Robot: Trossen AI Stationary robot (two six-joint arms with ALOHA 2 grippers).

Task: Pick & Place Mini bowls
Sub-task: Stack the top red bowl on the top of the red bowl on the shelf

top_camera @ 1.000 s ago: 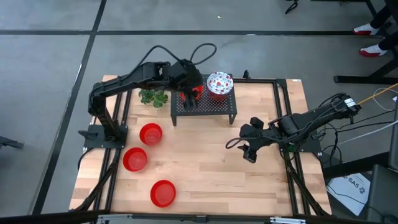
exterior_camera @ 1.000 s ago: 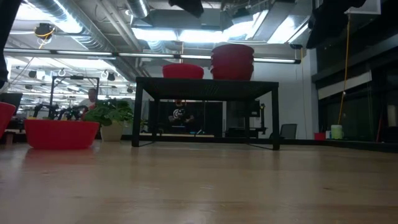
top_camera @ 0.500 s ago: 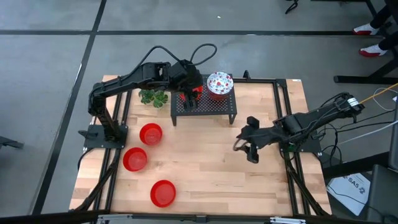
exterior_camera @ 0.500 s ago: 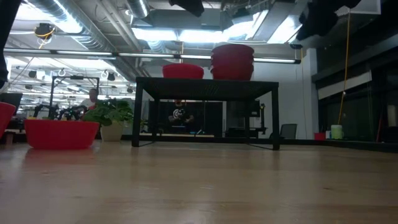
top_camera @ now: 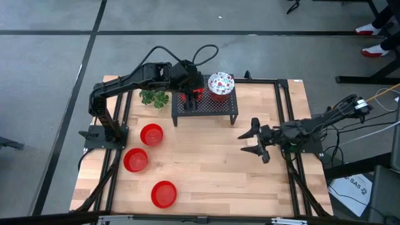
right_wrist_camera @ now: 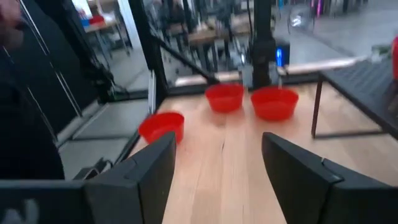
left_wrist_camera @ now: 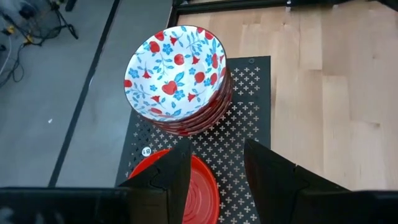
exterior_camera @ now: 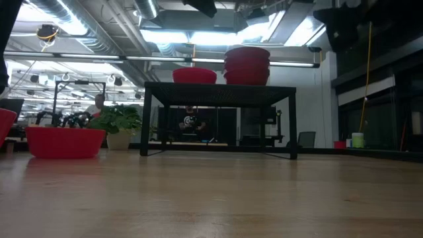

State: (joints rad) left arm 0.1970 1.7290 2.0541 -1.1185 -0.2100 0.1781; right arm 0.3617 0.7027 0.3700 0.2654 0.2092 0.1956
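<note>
Left gripper [top_camera: 189,100] hangs spread over the red bowl [left_wrist_camera: 186,193] on the black rack [top_camera: 206,107], where I want it for a grab, beside the floral stack [left_wrist_camera: 177,78]; right gripper [top_camera: 257,141] is turning, open.

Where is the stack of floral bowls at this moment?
In the high view, the floral stack stands on the black rack's right part, beside a red bowl under the left tool.

Three glossy red mini bowls [top_camera: 151,134] sit loose on the wooden counter [top_camera: 206,169]; left gripper [top_camera: 189,100] hovers over the black mesh rack [top_camera: 215,106], right gripper [top_camera: 255,141] spread open mid-counter.
</note>
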